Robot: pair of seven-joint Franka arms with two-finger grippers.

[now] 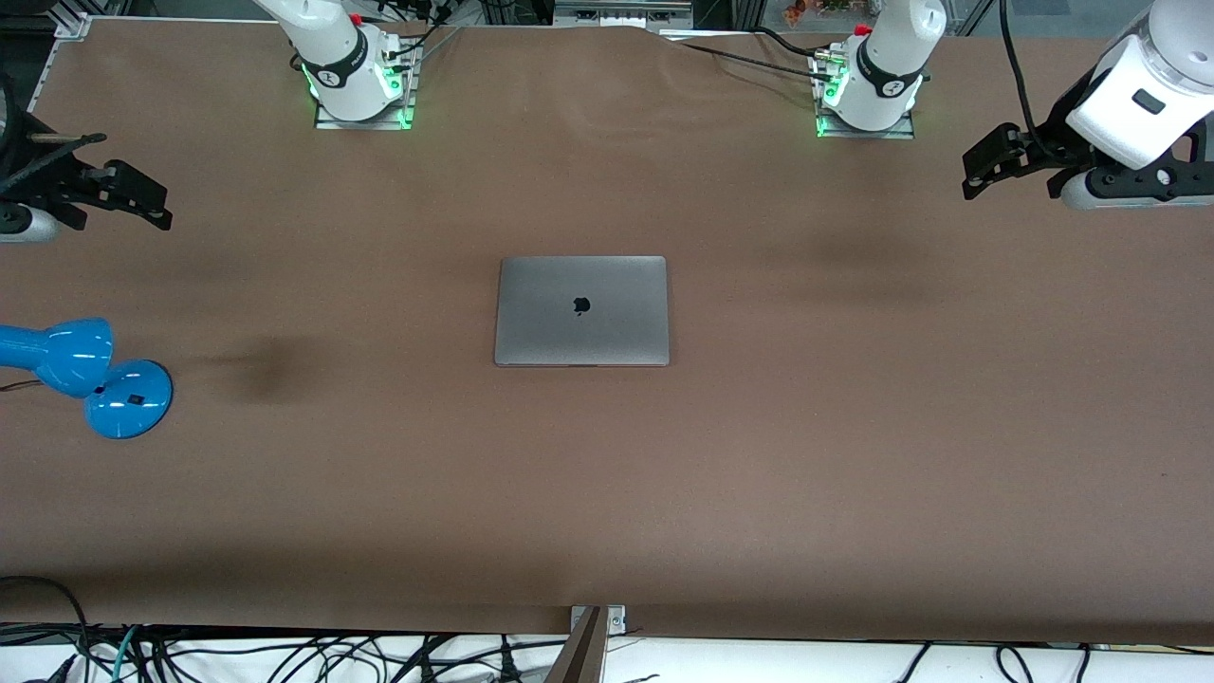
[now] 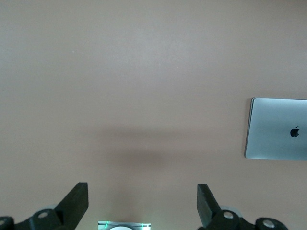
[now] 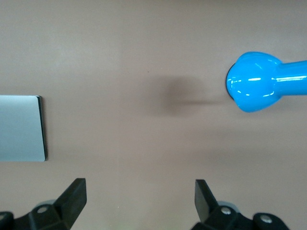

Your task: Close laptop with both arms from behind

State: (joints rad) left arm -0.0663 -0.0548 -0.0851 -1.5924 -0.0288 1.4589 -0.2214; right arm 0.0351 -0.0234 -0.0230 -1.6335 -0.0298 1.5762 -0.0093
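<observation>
The space-grey laptop [image 1: 581, 310] lies shut and flat at the middle of the table, its lid with the dark apple logo facing up. It also shows in the left wrist view [image 2: 277, 129] and in the right wrist view [image 3: 21, 128]. My left gripper [image 1: 986, 163] hangs open and empty over the left arm's end of the table, well away from the laptop. In its wrist view the gripper [image 2: 142, 201] is over bare table. My right gripper [image 1: 133, 201] hangs open and empty over the right arm's end of the table, and in its wrist view the gripper [image 3: 140, 199] is over bare table.
A blue desk lamp [image 1: 90, 372] stands at the right arm's end of the table and shows in the right wrist view [image 3: 261, 81]. The two green-lit arm bases [image 1: 360, 90] [image 1: 865, 95] stand along the table edge farthest from the front camera. Cables lie past the nearest edge.
</observation>
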